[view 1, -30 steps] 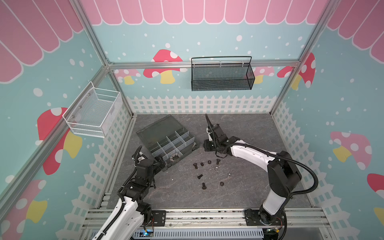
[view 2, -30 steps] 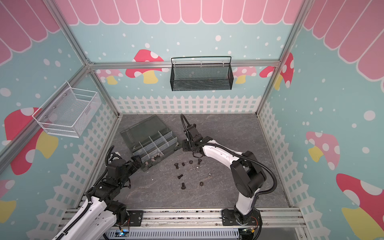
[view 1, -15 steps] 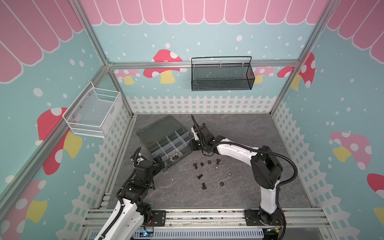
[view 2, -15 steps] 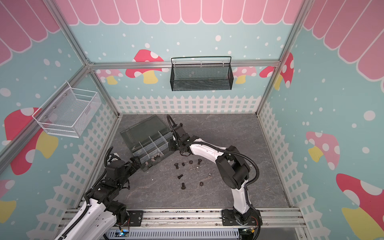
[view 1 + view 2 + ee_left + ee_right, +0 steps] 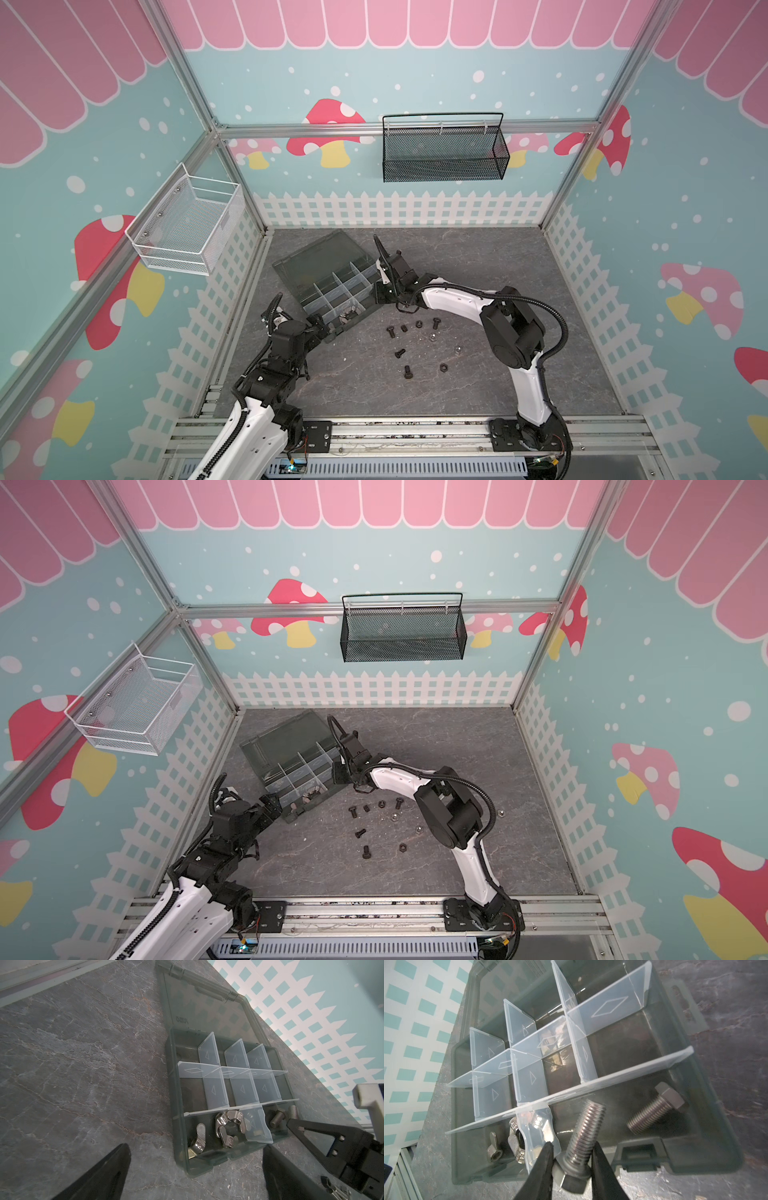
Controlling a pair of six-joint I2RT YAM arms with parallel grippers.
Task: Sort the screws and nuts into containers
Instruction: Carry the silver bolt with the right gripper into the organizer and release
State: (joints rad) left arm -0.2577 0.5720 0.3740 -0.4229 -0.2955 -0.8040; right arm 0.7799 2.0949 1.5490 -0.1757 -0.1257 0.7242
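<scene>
Right gripper (image 5: pixel 572 1145) is clamping silver screw (image 5: pixel 586 1126) above organizer box (image 5: pixel 695 1147) rim; left gripper (image 5: pixel 196 1148) is hovering spread wide; loose screws (image 5: pixel 390 331) are dotting tabletop (image 5: pixel 478 266).

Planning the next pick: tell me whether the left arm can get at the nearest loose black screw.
Probably yes. The left end effector is open at the near corner of the organizer box, and the black screw lies on bare table just past it, nothing between.
</scene>
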